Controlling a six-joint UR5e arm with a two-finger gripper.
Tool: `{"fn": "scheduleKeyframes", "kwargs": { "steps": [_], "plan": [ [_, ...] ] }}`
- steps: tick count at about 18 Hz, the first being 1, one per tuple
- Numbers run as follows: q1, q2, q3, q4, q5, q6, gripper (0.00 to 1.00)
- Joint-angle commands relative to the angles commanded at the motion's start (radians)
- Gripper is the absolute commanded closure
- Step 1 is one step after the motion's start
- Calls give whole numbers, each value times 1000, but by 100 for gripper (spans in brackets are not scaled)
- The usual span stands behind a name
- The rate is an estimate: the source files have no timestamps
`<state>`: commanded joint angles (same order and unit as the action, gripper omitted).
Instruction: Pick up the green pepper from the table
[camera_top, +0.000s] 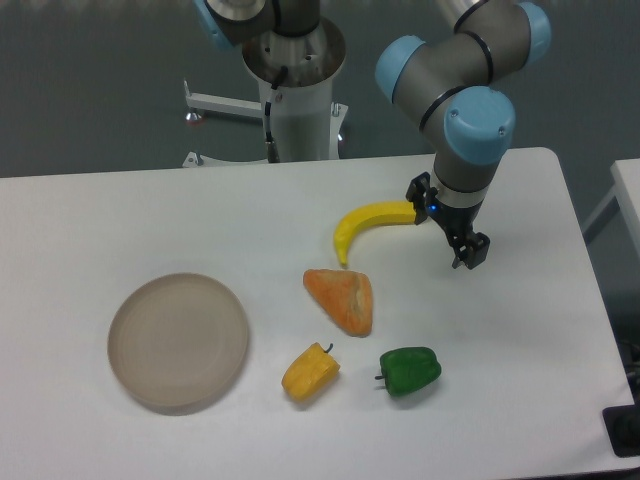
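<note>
The black two-finger gripper (468, 250) is being held above the white tabletop (90, 220), just beside a yellow banana (370, 222); its fingers are spread. The glossy dark-green bell pepper (409, 370) is lying on the tabletop, apart from the gripper, beside a small yellow pepper (310, 372).

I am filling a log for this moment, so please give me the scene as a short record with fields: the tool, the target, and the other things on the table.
tool: tool hangs above the table, holding nothing; open
target: green pepper lies on the table, near front edge, untouched
beside target: yellow pepper, to its left in the picture
other items: banana, orange wedge-shaped item, round beige plate
plate contents: nothing
</note>
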<state>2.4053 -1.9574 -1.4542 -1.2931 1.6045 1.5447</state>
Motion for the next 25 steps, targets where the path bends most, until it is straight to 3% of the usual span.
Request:
{"fn": "scheduleKeyframes", "kwargs": {
  "steps": [9, 13, 21, 25],
  "plan": [
    [6, 0, 9, 3, -24, -2, 0],
    [6, -29, 26, 11, -40, -8, 0],
    [-50, -181, 214, 11, -101, -72, 0],
    [-78, -227, 261, 60, -104, -71, 0]
  ]
}}
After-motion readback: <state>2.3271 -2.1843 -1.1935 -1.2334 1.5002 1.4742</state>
